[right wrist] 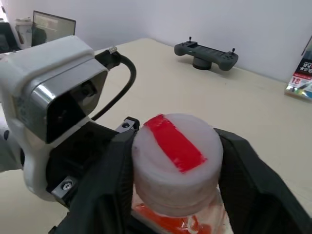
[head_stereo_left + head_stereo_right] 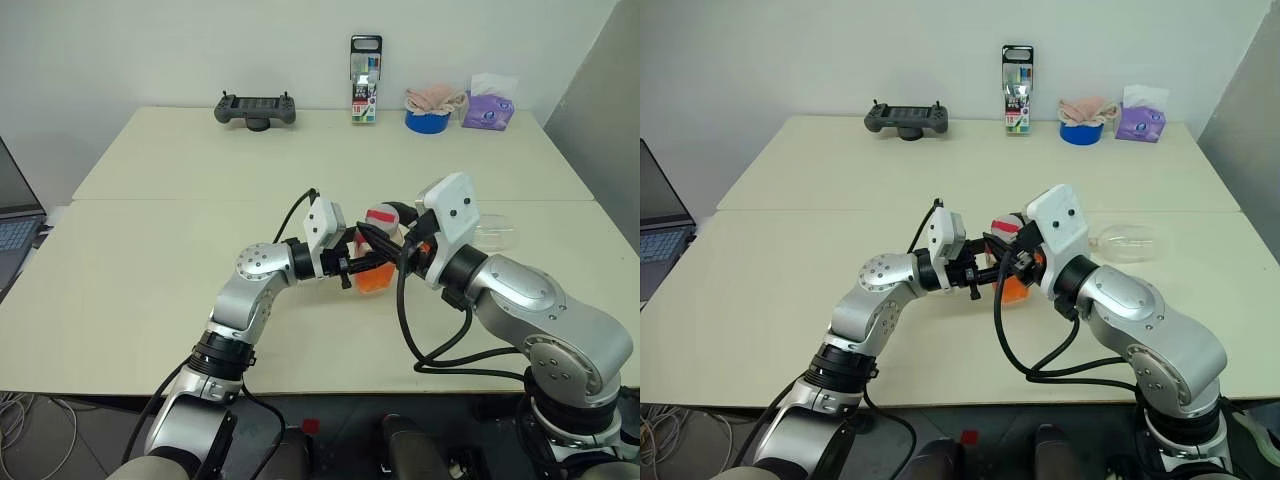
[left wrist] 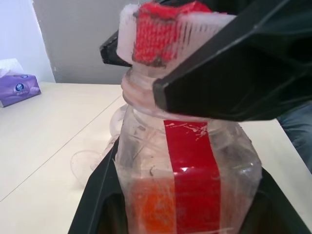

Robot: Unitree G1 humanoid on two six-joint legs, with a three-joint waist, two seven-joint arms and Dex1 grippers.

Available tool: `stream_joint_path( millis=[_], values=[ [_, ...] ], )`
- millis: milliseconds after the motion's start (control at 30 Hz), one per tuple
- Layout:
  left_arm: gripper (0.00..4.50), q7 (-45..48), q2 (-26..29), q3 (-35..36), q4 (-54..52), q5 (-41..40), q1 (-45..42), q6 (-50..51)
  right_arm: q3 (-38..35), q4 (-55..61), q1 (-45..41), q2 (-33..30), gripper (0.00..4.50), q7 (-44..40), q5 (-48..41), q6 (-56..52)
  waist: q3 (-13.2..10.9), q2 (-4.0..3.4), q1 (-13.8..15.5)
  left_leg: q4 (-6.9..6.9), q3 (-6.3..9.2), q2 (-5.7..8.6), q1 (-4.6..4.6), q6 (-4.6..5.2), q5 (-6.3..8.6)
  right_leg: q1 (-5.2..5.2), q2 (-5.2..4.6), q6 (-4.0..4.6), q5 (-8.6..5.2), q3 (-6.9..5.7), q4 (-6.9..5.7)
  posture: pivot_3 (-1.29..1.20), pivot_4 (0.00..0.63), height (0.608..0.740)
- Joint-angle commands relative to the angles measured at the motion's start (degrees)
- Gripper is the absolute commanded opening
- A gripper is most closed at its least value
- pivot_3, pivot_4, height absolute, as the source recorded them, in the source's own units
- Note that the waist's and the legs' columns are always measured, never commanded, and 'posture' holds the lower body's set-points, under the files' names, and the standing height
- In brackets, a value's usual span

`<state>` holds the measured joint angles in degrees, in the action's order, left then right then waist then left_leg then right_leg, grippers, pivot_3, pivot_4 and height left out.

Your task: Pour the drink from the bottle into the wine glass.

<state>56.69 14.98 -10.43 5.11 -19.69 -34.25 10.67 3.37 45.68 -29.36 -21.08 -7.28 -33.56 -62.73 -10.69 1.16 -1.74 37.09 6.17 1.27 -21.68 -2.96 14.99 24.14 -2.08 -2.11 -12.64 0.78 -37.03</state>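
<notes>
The small clear bottle point(image 2: 374, 270) is held upright above the table's middle. My left gripper point(image 2: 366, 268) is shut on its squarish body point(image 3: 185, 165) from the left. The orange-red drink point(image 3: 148, 204) fills its lower part. A white cap with a red band point(image 1: 175, 156) tops the neck. My right gripper point(image 1: 176, 142) is shut on this cap, one black finger on each side, and the cap point(image 3: 165, 29) still sits on the neck. The wine glass point(image 2: 495, 235) lies on its side on the table, right of the right gripper.
Along the table's far edge stand a grey game controller point(image 2: 255, 108), a tall box of coloured pens point(image 2: 365, 80), a blue roll with cloth on it point(image 2: 428, 118) and a purple tissue pack point(image 2: 487, 108). A laptop point(image 2: 15, 225) sits off the left edge.
</notes>
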Motion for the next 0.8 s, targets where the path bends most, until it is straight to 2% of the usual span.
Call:
stream_joint_path(
  millis=[33, 267, 400, 500, 800],
  values=[
    [1.71, -0.2, 0.0, 1.0, -2.0, -0.3, -0.9, -1.3, -2.4, 2.2, -0.8, 0.1, 1.87, 0.1, -0.1, 1.0, 0.0, 0.0, 0.0, 0.0, -0.01, 0.01, 0.0, 0.0, 0.0, 0.0, 0.0, 0.0, 0.0, 0.01, 0.01, 0.0, 0.15, 0.74],
    [1.71, -0.1, 0.3, 1.0, -2.0, -0.1, -0.6, -1.3, -3.2, 2.0, -0.9, -1.3, 1.87, -2.3, -1.2, 1.2, 0.0, 0.0, 0.0, 0.0, 0.0, 0.0, 0.0, 0.0, 0.0, 0.0, 0.0, 0.0, 0.0, 0.0, 0.0, 0.0, 0.15, 0.74],
    [1.71, -0.2, 0.1, 0.4, -1.6, 0.5, -0.4, -1.7, -9.5, 0.4, -3.7, -3.4, 1.87, -8.4, -9.2, 0.9, 0.0, 0.0, 0.0, 0.01, -0.02, 0.01, -0.01, 0.0, 0.0, 0.0, -0.01, 0.0, 0.0, 0.02, 0.02, 0.0, 0.15, 0.74],
    [1.71, -0.4, -0.2, 0.0, -1.7, 0.6, -0.4, -1.7, -12.9, -3.5, -6.5, -6.3, 1.87, -10.6, -11.3, 1.1, 0.0, 0.0, 0.0, 0.0, -0.03, 0.01, 0.0, 0.0, 0.0, -0.01, -0.01, 0.0, 0.0, 0.02, 0.01, 0.0, 0.15, 0.74],
    [1.71, -0.7, 0.0, -0.4, -2.4, 0.8, 0.5, -1.6, -15.3, -5.3, -6.8, -8.5, 1.87, -13.2, -19.5, 0.6, 0.0, 0.0, 0.0, -0.02, -0.03, 0.0, -0.02, 0.01, 0.0, 0.0, 0.0, 0.01, 0.01, 0.02, 0.03, 0.0, 0.15, 0.74]
  ],
)
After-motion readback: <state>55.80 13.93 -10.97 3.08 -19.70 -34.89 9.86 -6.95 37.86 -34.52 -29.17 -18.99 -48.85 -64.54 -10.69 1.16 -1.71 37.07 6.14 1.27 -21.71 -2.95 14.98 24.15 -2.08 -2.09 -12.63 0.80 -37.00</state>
